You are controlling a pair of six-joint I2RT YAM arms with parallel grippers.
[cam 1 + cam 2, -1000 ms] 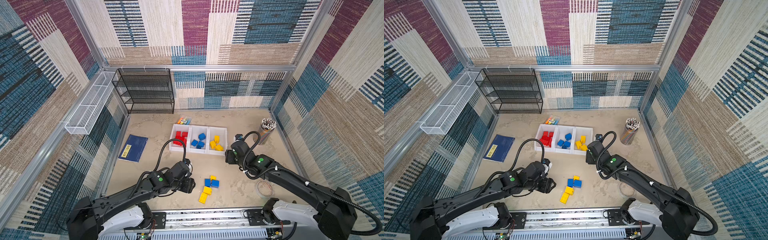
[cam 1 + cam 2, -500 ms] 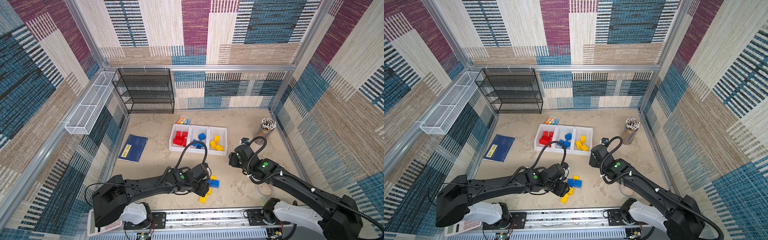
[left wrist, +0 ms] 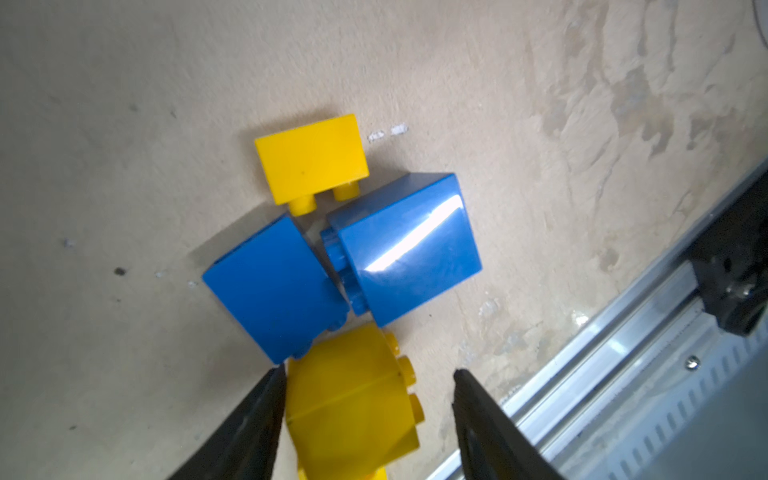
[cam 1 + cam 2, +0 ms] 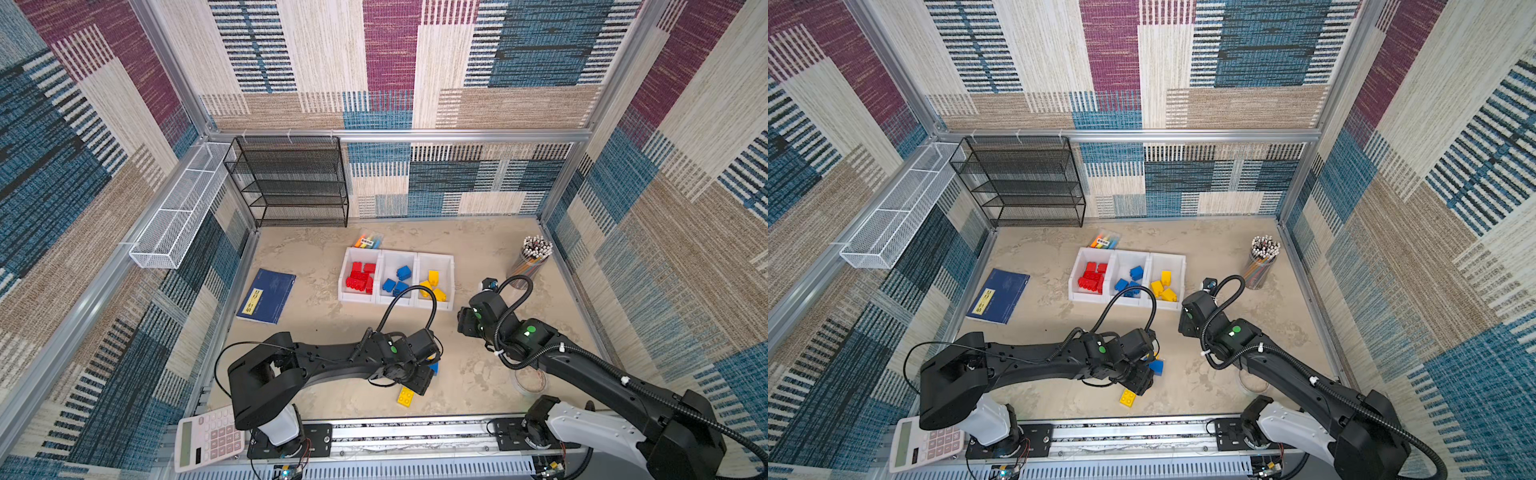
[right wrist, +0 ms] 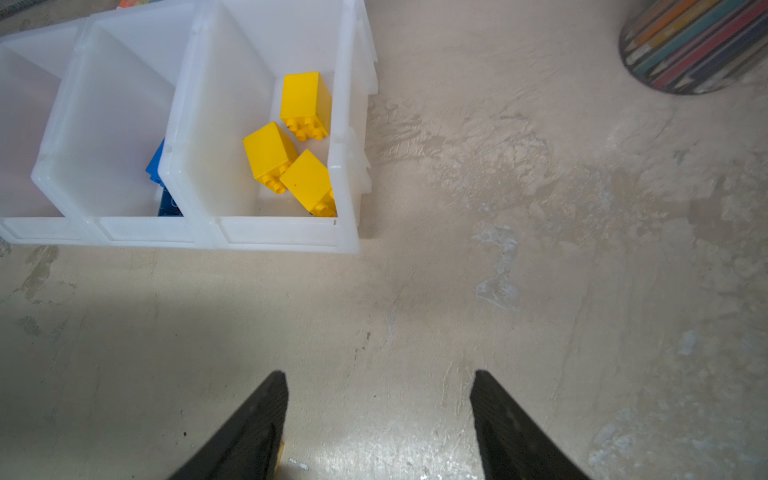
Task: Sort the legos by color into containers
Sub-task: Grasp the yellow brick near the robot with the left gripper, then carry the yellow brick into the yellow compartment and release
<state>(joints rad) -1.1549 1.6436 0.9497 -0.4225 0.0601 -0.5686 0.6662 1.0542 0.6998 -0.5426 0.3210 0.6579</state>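
Loose legos (image 4: 406, 395): a small cluster near the middle of the desk's front edge. The left wrist view shows two blue bricks (image 3: 274, 286) touching each other, one yellow brick (image 3: 311, 158) beyond them and a nearer yellow piece (image 3: 351, 399).
Sorted legos: red (image 4: 360, 277), blue (image 4: 399, 280) and yellow (image 4: 432, 286), each colour in its own bin.
Containers (image 4: 399, 257): three joined white bins mid-desk with their low lips facing the arms, which probably makes dropping bricks in easier.
Left gripper (image 3: 370, 370): low over the cluster, jaws parted and straddling the nearer yellow piece. One finger (image 3: 266, 399) is at its side and the other stands apart, so nothing is grasped yet.
Step in hand: likely closing on that yellow piece to take it to the yellow bin.
Risk: a blue brick touches the piece, so closing the jaws may nudge it.
Right gripper (image 5: 379, 373): jaws released and empty over bare desk (image 4: 316, 316), just beside the yellow bin's front corner, apparently keeping out of the left arm's way.
Around: pencil cup (image 4: 532, 259) toward the right edge, notebook (image 4: 266, 296) toward the left.
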